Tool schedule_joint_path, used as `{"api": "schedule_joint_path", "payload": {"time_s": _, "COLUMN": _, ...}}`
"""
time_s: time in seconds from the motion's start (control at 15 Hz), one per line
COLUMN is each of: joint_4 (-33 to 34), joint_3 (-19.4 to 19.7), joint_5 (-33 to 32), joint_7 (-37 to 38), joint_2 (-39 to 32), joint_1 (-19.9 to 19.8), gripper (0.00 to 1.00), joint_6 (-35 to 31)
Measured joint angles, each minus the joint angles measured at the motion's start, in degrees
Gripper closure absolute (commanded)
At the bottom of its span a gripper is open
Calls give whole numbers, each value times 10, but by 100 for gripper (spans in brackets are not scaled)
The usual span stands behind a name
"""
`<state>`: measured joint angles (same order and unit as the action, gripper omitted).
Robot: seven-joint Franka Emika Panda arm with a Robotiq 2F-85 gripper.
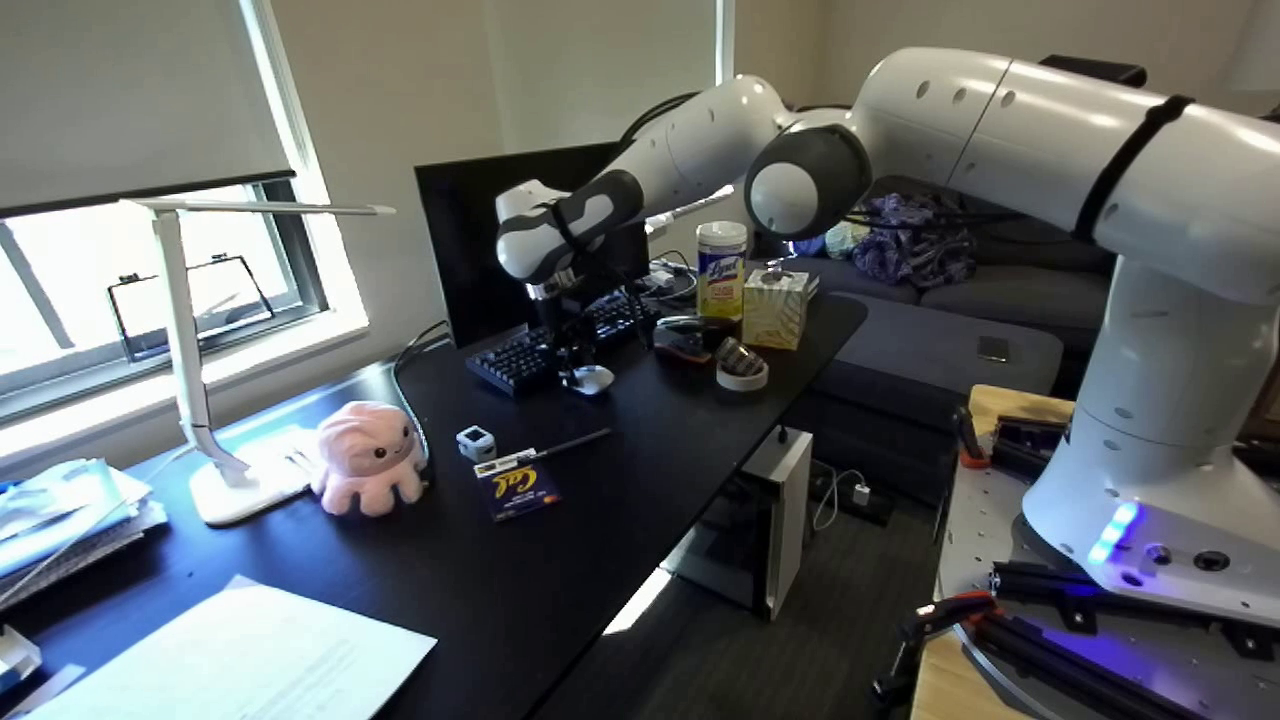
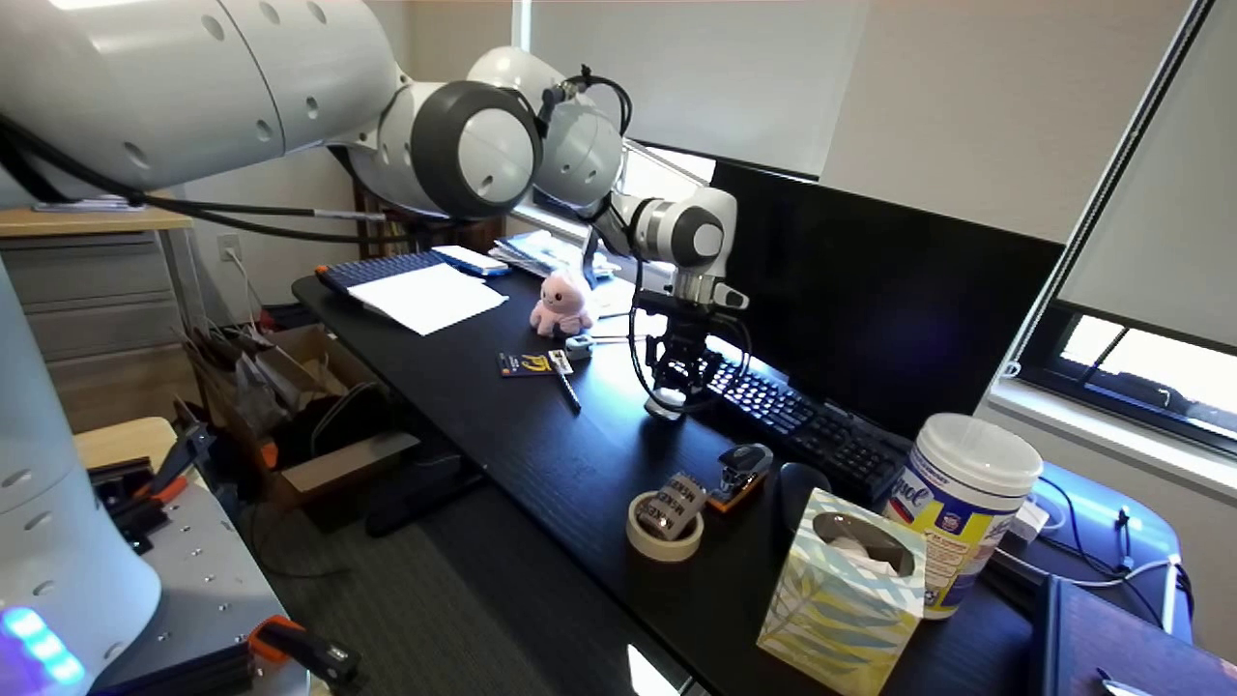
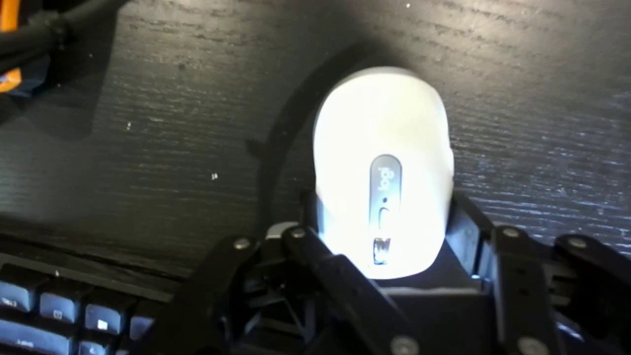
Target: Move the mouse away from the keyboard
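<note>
The white oval mouse (image 3: pixel 419 148) shows large in the wrist view, with its scroll wheel toward the gripper. The gripper (image 3: pixel 384 212) has one finger against each long side of it, and the fingers look closed on it. In both exterior views the mouse (image 1: pixel 592 380) (image 2: pixel 665 404) is at desk level under the gripper (image 1: pixel 572 366) (image 2: pixel 671 385). I cannot tell whether it touches the desk. The black keyboard (image 1: pixel 512 364) (image 2: pixel 773 406) lies close behind it, in front of the monitor, partly hidden by the arm. Its keys (image 3: pixel 59 305) show at the lower left of the wrist view.
The black monitor (image 2: pixel 889 290) stands behind the keyboard. A stapler (image 2: pixel 742 469), tape rolls (image 2: pixel 665 541), a tissue box (image 2: pixel 841 599) and a wipes tub (image 2: pixel 966 503) stand on one side. A pink plush (image 1: pixel 368 455), small white cube (image 1: pixel 476 442), blue card (image 1: pixel 516 490) and pen (image 1: pixel 572 443) lie on the other.
</note>
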<state>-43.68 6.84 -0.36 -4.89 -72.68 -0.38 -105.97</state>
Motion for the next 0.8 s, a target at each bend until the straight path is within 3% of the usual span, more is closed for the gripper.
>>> {"api": "schedule_joint_path", "payload": {"time_s": 0.4, "joint_4": 3, "joint_3": -2, "joint_5": -19, "joint_7": -111, "joint_2": 64, "joint_1": 58, "gripper": 61, "joint_6": 63}}
{"api": "schedule_joint_path", "payload": {"time_s": 0.47, "joint_4": 2, "joint_3": -1, "joint_5": -26, "joint_7": -130, "joint_2": 81, "joint_1": 69, "gripper": 36, "joint_6": 73}}
{"api": "schedule_joint_path", "payload": {"time_s": 0.8, "joint_4": -18, "joint_3": 2, "joint_5": -44, "joint_7": -170, "joint_2": 126, "joint_1": 89, "gripper": 36, "joint_6": 73}}
